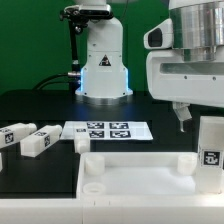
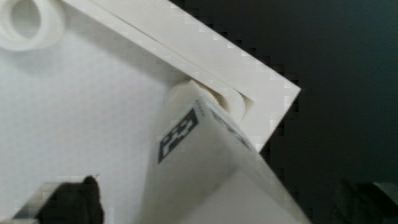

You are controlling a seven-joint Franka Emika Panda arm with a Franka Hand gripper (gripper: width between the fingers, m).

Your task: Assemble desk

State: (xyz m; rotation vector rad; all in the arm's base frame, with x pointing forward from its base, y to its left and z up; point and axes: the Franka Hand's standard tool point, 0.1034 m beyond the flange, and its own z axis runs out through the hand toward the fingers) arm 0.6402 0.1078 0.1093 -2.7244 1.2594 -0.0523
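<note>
Gripper [image 1: 181,116] jaws are wide apart, grasping nothing. Leg [image 1: 210,150] stands upright alone at tabletop [image 1: 130,178] corner, so prob. the socket holds it. Other legs [image 1: 40,142] lie apart, w/ free access.

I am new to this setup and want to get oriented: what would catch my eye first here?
The large white tabletop lies flat at the front, with one leg standing upright at its corner on the exterior view's right. The gripper hangs open over that leg, and loose legs lie on the exterior view's left.
</note>
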